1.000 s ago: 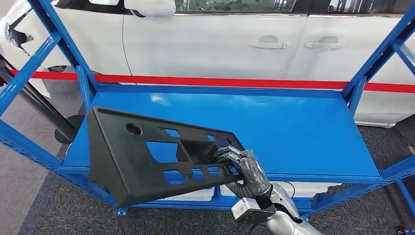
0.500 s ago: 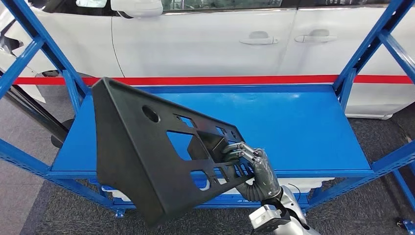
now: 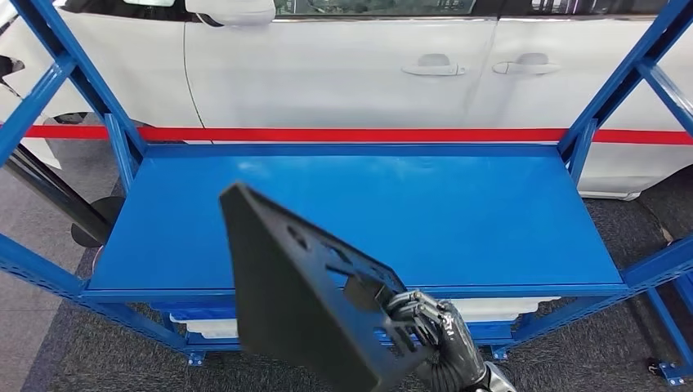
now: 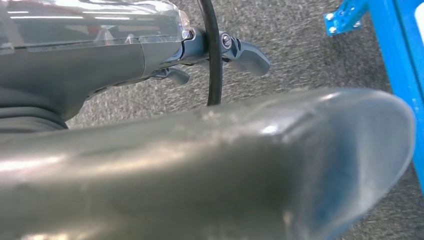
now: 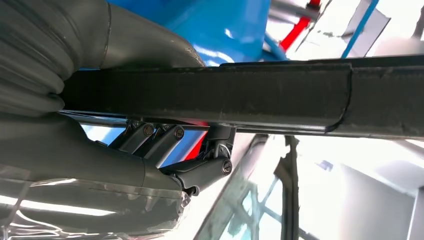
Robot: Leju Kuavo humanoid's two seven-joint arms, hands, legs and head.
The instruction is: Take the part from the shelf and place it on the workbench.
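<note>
The black plastic part [image 3: 302,302], a flat panel with several cut-outs, hangs tilted in front of the blue shelf [image 3: 458,212], clear of its deck. My right hand [image 3: 437,339] grips its lower right edge at the bottom of the head view. In the right wrist view the part's dark edge [image 5: 250,100] runs between the thumb and the fingers [image 5: 160,140] of my right hand [image 5: 100,150]. My left hand [image 4: 200,170] hangs over the grey floor, holding nothing, with its fingers [image 4: 245,50] apart from the thumb.
Blue uprights [image 3: 605,106] frame both ends of the shelf. Behind it stands a white car [image 3: 343,73] with a red band [image 3: 368,135] in front. White bins [image 3: 507,309] sit under the deck. A blue shelf foot [image 4: 395,50] stands on the carpet near my left hand.
The part has come off the shelf deck, toward me, and now stands more edge-on. My right hand has moved with it.
</note>
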